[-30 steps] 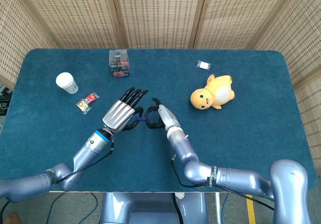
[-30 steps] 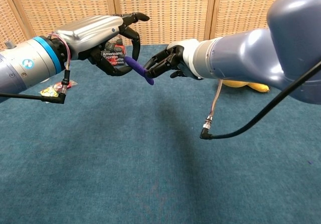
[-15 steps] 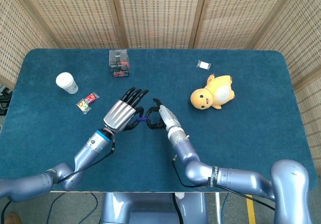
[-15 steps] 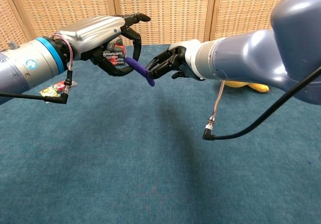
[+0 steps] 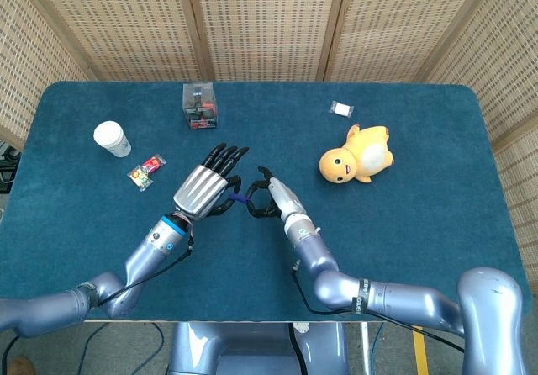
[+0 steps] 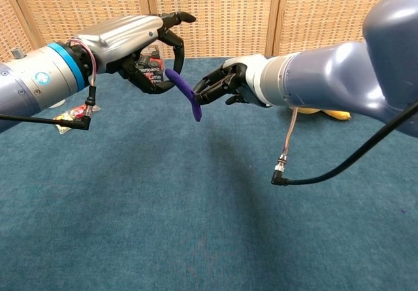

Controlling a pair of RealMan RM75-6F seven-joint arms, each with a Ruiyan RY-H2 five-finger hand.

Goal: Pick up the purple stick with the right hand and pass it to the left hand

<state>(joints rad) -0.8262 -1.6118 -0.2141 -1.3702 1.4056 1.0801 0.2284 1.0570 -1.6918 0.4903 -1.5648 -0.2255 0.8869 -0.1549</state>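
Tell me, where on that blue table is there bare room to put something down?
The right side of the table, below the yellow duck toy, is bare, as is the left front below the paper cup and candy wrapper. The middle is crowded: both hands meet there around the purple stick.

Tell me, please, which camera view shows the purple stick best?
The chest view: the purple stick shows nearly whole, slanting between the left hand and the right hand. In the head view only a short bit shows between them.
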